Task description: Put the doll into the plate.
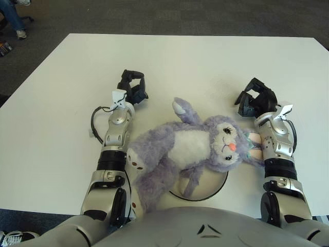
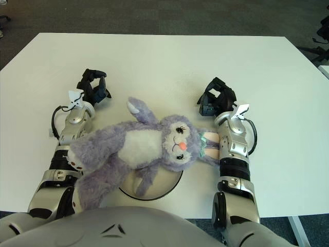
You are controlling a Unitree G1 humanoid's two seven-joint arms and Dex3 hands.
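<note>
The left hand [image 1: 131, 85] shows left of the doll [image 1: 187, 149], fingers curled, empty. The doll, a fluffy purple rabbit with white belly and pink nose, lies sprawled across the plate [image 1: 211, 191]. The right hand [image 1: 255, 99] is curled, empty. White table [image 1: 205, 62], dark carpet [image 1: 169, 15].

On the bench [image 1: 205, 62], the doll [image 1: 190, 146] lies across the plate [image 1: 208, 190], between the left robot hand [image 1: 132, 87] and right robot hand [image 1: 255, 101].
</note>
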